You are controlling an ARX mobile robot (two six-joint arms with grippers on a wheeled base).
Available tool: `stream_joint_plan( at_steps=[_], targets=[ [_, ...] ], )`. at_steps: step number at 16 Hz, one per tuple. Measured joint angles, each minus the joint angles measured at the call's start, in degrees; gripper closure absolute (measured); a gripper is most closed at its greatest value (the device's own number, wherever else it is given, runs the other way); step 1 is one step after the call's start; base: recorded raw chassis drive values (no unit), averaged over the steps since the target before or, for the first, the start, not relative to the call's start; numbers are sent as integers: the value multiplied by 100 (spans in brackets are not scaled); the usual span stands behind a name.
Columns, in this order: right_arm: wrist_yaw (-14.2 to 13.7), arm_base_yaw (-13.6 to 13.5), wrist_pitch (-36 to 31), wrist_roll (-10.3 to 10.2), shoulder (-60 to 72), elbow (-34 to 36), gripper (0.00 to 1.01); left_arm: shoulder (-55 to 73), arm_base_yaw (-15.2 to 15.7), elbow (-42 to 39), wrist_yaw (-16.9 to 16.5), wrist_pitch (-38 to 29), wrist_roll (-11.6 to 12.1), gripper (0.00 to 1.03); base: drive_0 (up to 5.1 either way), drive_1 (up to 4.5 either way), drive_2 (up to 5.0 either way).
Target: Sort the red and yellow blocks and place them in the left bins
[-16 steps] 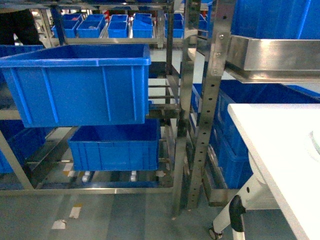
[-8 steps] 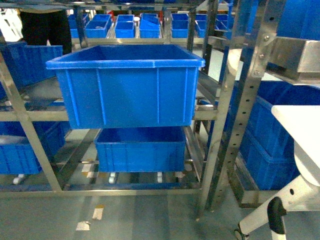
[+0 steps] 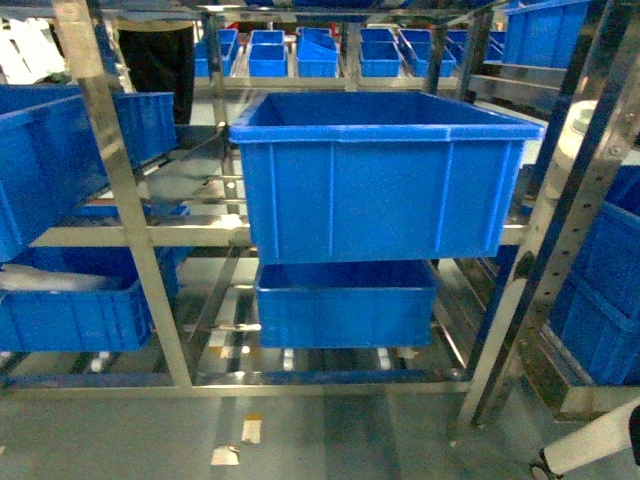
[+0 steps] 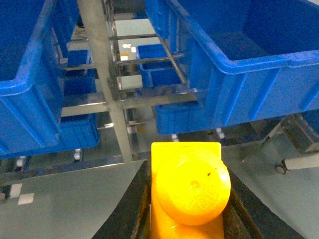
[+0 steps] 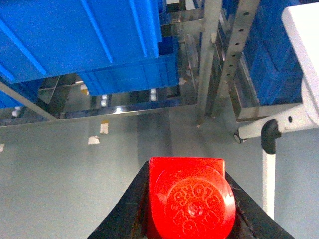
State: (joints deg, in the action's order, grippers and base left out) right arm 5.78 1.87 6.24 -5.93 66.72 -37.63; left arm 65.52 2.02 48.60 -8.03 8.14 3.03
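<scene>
Since the earlier head frames the view has swung leftward: the big blue bin [image 3: 385, 180] that sat at the left now stands near the middle, and the white worktop at the right edge has slipped out of sight, leaving only a white leg [image 3: 600, 448] in the bottom right corner.

Head view: that bin rests on the middle level of a steel rack [image 3: 130, 230], its long side facing the camera and its open top up. A second lower bin [image 3: 345, 303] sits directly under it. More blue crates stand at the left [image 3: 50, 165] and on far shelves. Neither arm nor brick shows here.

Left wrist view: the left tool [image 4: 185, 199] is pinching the yellow block [image 4: 187, 191] between two dark fingers [image 4: 133, 204] that press its left and right sides. The brick's round stud faces the camera, and its long axis runs away from the wrist toward the rack. It hangs above the grey floor, short of the blue bin at upper right, whose rim is above and beyond it.

Right wrist view: the right tool [image 5: 187, 201] grips the red block [image 5: 188, 199] the same way, stud toward the camera, over bare floor, with the rack ahead and the white worktop [image 5: 304, 45] at the right.
</scene>
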Motion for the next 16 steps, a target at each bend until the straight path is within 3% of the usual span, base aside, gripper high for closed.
stream_joint_plan(
  at_steps=[14,16],
  targets=[
    [-2,2,-9,0,0,0,73,0,-4,0,0,0,0,76,-492,268,212],
    [7,-13,-26,0,-4,0,73,0,33,0,15,7,0,76,0,0,0]
  ],
)
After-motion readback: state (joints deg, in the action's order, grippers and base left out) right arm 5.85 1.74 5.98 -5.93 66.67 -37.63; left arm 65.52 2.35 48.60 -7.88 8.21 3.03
